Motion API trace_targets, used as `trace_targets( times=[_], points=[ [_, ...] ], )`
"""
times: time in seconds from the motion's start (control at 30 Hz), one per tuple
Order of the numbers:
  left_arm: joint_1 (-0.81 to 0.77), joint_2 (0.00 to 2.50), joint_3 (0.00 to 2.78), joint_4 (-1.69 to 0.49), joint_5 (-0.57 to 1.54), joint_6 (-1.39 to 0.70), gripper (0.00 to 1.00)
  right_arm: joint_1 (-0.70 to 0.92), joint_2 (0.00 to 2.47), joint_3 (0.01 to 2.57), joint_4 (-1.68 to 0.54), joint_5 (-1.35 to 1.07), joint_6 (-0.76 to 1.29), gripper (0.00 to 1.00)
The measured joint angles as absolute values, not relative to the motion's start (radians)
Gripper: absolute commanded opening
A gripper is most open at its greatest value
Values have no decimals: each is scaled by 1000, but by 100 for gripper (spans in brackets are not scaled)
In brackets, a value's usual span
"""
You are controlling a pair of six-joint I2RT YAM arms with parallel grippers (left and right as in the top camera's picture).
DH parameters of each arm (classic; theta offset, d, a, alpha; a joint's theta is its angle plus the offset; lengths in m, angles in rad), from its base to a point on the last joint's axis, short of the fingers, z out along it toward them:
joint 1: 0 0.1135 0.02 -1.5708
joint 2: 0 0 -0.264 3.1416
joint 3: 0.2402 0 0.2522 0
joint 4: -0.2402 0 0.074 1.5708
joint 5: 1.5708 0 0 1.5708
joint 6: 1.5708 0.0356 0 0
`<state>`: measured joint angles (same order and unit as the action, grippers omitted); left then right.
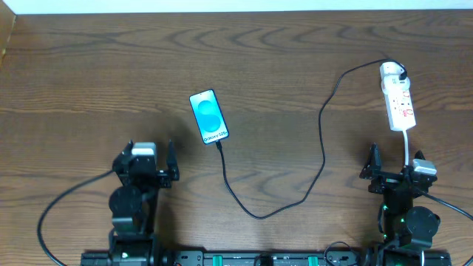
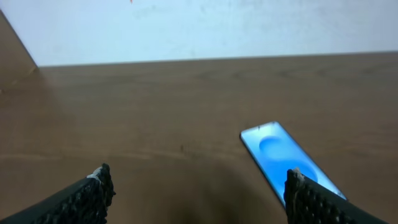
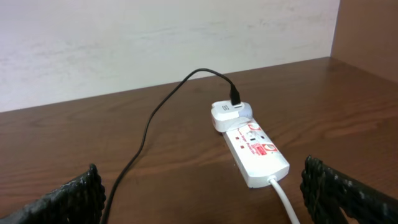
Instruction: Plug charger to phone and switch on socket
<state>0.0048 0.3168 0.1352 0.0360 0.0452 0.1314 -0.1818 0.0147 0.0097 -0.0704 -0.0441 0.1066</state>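
Observation:
The phone [image 1: 209, 116] lies face up mid-table, blue screen lit; it also shows in the left wrist view [image 2: 277, 154]. The charger's black cable [image 1: 323, 148] runs from the phone's near edge, loops toward me, then rises to a white adapter [image 3: 227, 115] plugged into the far end of the socket [image 1: 400, 100]. The small tip meets the phone's lower edge [image 1: 219, 143]. The socket [image 3: 256, 150] is a white strip with red-marked switches. My left gripper [image 1: 151, 148] [image 2: 199, 186] is open and empty, short of the phone. My right gripper [image 1: 397, 159] [image 3: 202, 186] is open and empty, just short of the socket.
The socket's white lead [image 3: 283, 196] runs back between my right fingers toward the arm base. A white wall borders the table's far edge [image 1: 236, 6]. A brown side panel [image 3: 367, 37] stands at the right.

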Motion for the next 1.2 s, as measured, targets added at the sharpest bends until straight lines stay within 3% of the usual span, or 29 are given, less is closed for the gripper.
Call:
trace_targets(
  times=[0.63, 1.2],
  points=[
    [4, 23, 15, -23, 13, 133, 88, -182, 15, 9, -71, -44, 107, 99],
    [4, 11, 16, -23, 13, 133, 89, -182, 15, 9, -70, -44, 107, 99]
  ],
)
